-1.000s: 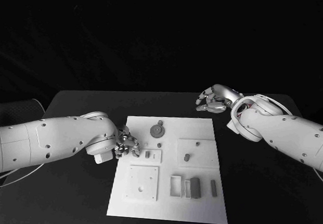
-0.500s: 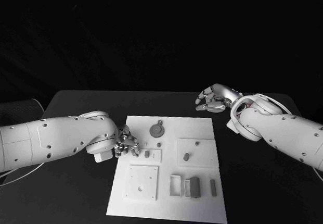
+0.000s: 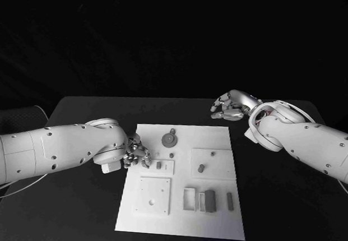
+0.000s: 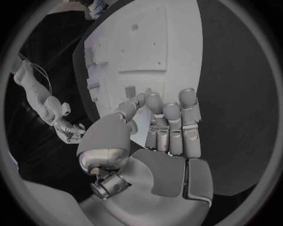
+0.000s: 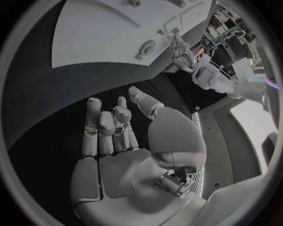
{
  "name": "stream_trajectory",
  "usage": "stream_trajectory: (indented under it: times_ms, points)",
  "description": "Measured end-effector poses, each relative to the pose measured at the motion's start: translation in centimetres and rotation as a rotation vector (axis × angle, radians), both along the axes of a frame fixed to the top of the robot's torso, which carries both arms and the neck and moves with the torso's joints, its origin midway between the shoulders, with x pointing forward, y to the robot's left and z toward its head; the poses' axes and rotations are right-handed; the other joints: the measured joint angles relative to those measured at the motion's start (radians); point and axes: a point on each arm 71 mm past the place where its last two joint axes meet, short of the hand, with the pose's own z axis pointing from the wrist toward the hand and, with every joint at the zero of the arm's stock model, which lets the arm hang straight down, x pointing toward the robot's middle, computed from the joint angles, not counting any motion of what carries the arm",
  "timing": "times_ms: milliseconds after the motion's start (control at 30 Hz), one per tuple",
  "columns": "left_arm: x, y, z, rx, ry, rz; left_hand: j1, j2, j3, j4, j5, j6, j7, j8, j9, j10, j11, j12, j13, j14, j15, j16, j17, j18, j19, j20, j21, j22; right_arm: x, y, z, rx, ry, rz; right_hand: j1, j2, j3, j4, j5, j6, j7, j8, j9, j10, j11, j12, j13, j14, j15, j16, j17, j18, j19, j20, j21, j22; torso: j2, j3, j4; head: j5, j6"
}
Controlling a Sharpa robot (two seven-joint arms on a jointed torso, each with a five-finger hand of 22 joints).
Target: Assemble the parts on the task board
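Nothing has shifted since a second ago. Task board (image 3: 184,177) lies mid-table, grey parts (image 3: 199,200) on it. My left hand (image 3: 136,155) hovers at its left edge, fingers nearly closed, most likely on a small part. My right hand (image 3: 230,107) hangs beyond the far corner, curled, holding nothing.

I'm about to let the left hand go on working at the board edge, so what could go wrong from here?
1. The left hand sits at the task board edge beside a small part; a sideways nudge could shift the board, which looks loose on the table.
2. In the left wrist view its fingers hide the spot beneath them, so aiming there is uncertain.
3. The right hand hangs off the board, holding nothing, too far to steady it.
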Motion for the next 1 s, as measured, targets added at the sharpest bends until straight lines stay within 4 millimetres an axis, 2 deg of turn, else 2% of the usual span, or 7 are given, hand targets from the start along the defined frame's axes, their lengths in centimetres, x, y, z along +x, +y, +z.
stream_trajectory:
  times_ms: [433, 567, 700, 800, 833, 1000]
  points:
    - [-0.02, -0.09, 0.01, 0.007, 0.002, -0.011, -0.001, -0.002, 0.0, 0.0, -0.001, 0.001, -0.001, 0.002, 0.0, 0.0, 0.0, 0.001, 0.0, 0.002, -0.002, 0.001, -0.003, 0.0, -0.002, 0.002, 0.008, 0.001, -0.03, 0.01, -0.01, -0.001, 0.002, 0.002, 0.0, 0.0, 0.0, 0.0, 0.0, -0.002, 0.004, 0.0, 0.001, 0.0, 0.0, 0.0, 0.0, 0.001, 0.0, 0.0, 0.0, 0.0, 0.0, 0.0, 0.0, 0.0, 0.0, 0.0005, -0.0004, 0.001, -0.002]
    - [-0.01, -0.08, 0.0, 0.008, 0.003, -0.012, -0.003, -0.005, 0.0, 0.0, -0.03, 0.001, -0.001, 0.003, -0.002, 0.0, 0.0, 0.005, 0.0, 0.002, -0.002, 0.008, -0.006, 0.0, -0.002, 0.002, 0.008, 0.001, -0.06, 0.04, 0.0, 0.0, 0.002, 0.003, 0.0, 0.0, 0.0, 0.0, 0.0, -0.002, 0.004, 0.0, 0.001, 0.0, 0.0, 0.0, 0.0, 0.002, -0.001, 0.0, 0.0, 0.0, 0.0, 0.0, 0.0, 0.0, 0.0, 0.0009, -0.0005, 0.0, -0.004]
    - [0.01, -0.06, -0.01, 0.009, 0.005, -0.011, -0.01, -0.012, 0.0, 0.0, -0.037, 0.002, -0.002, 0.004, -0.002, 0.0, 0.0, 0.005, 0.0, 0.003, -0.004, 0.009, -0.007, 0.0, -0.002, 0.002, 0.012, 0.001, -0.09, 0.08, 0.01, 0.0, 0.002, 0.004, 0.0, 0.0, 0.0, 0.0, 0.0, -0.002, 0.004, 0.0, 0.001, 0.0, 0.0, 0.0, 0.0, 0.002, -0.001, 0.0, 0.0, 0.0, 0.0, 0.0, 0.0, 0.0, 0.0, 0.0009, -0.0005, 0.0, -0.004]
    - [0.01, -0.05, -0.03, 0.008, 0.005, -0.011, -0.015, -0.018, 0.004, -0.001, -0.039, 0.002, -0.002, 0.011, -0.003, 0.0, 0.0, 0.009, 0.0, 0.003, -0.004, 0.009, -0.009, 0.0, -0.002, 0.002, 0.012, 0.001, -0.11, 0.07, 0.02, 0.0, 0.003, 0.004, 0.0, 0.0, 0.0, 0.0, 0.0, -0.002, 0.004, 0.0, 0.001, 0.0, 0.0, 0.0, 0.0, 0.002, -0.001, 0.0, 0.0, 0.0, 0.0, 0.0, 0.0, 0.0, 0.0, 0.001, -0.0005, 0.0, -0.004]
    - [0.0, -0.05, -0.06, 0.009, 0.006, -0.011, -0.021, -0.024, 0.019, 0.001, -0.045, 0.003, -0.003, 0.023, -0.003, -0.001, 0.0, 0.009, -0.001, 0.004, -0.006, 0.009, -0.01, 0.0, -0.005, -0.002, 0.012, 0.001, -0.11, 0.06, 0.02, 0.0, 0.003, 0.004, 0.0, 0.0, 0.0, 0.0, 0.0, -0.002, 0.004, 0.0, 0.001, 0.0, 0.0, 0.0, 0.0, 0.002, -0.001, 0.0, 0.0, 0.0, 0.0, 0.0, 0.0, 0.0, 0.0, 0.001, -0.0005, 0.0, -0.004]
    - [-0.01, -0.05, -0.11, 0.009, 0.007, -0.011, -0.028, -0.03, 0.024, 0.01, -0.075, 0.004, -0.005, 0.036, -0.013, -0.001, 0.0, 0.009, -0.002, 0.003, -0.008, 0.016, -0.014, 0.0, -0.005, -0.002, 0.019, 0.001, -0.12, 0.05, 0.02, 0.0, 0.003, 0.004, 0.0, 0.0, 0.0, 0.0, 0.0, -0.001, 0.004, 0.0, 0.001, 0.0, 0.0, 0.0, 0.0, 0.002, -0.001, 0.0, 0.0, 0.0, 0.0, 0.0, 0.0, 0.0, 0.0, 0.001, -0.0004, 0.0, -0.003]
